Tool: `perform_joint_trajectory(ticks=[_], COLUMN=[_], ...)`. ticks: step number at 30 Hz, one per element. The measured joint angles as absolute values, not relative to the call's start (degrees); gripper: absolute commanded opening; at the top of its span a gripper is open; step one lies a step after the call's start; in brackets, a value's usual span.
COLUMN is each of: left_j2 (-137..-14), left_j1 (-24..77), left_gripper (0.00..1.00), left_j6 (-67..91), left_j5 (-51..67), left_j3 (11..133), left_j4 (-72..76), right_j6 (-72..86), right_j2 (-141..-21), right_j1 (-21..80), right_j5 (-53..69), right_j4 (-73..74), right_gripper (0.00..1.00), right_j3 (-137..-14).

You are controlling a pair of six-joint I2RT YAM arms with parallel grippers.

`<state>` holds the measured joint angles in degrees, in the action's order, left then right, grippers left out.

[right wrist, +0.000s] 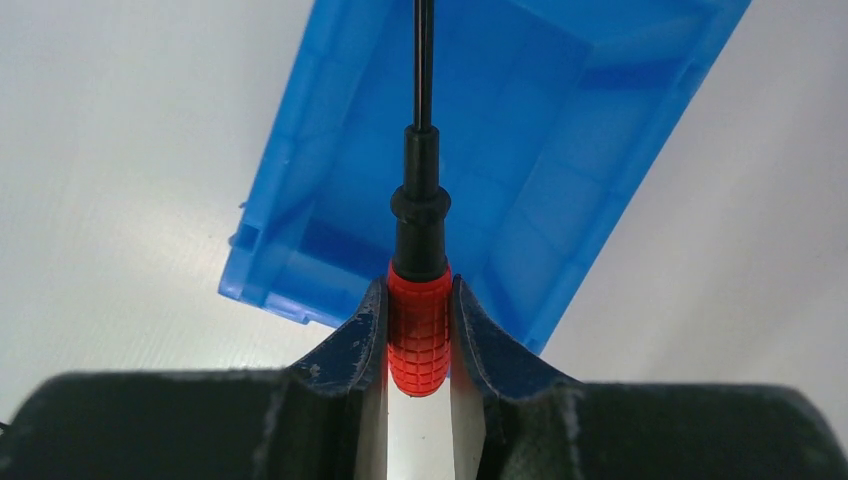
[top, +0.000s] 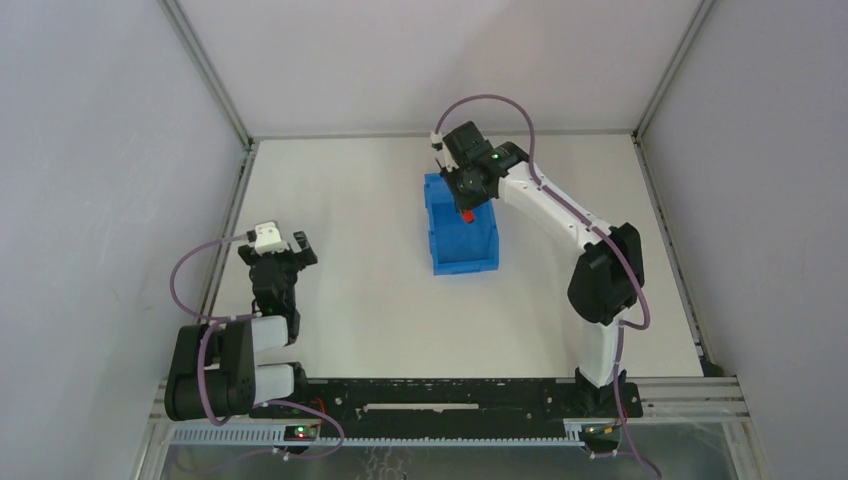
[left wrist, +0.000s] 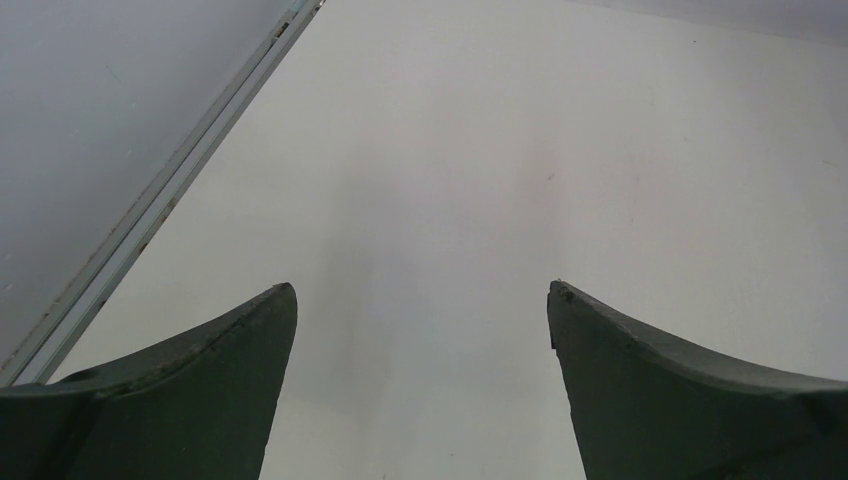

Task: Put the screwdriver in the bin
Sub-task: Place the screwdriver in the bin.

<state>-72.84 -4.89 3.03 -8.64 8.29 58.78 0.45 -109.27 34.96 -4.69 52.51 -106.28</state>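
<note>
— Left gripper (left wrist: pixel 420 290), near left, hangs spread, holding nothing. Farther off, the right gripper (right wrist: pixel 420 300) pinches the screwdriver (right wrist: pixel 420 210) by its red handle above the bin (right wrist: pixel 290 230).
— What might fail?
— The handle seems close over the bin's far end wall. Let go here, it could strike the rim and tumble outside.

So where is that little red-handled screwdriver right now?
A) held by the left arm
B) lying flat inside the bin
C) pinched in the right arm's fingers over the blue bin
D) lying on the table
C: the right arm's fingers clamp the screwdriver by its red handle, shaft out over the bin.
</note>
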Motion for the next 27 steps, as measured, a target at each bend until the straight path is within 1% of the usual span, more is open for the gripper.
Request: perform_joint_trajectory(ticks=[15,27], left_j2=[-72.8,-72.8], left_j1=[-4.9,-4.9], left_gripper=[1.00,1.00], left_j6=[3.0,3.0], left_j5=[-8.6,-8.6], left_j3=[8.3,8.3], left_j4=[58.8,58.8], right_j6=[2.1,3.1], right_j2=[-115.0,-117.2], right_j1=[35.4,36.6], right_j5=[-7.9,-10.4], right_j4=[48.1,43.4], right_gripper=[0.05,0.12], right_j3=[-98.2,-95.2])
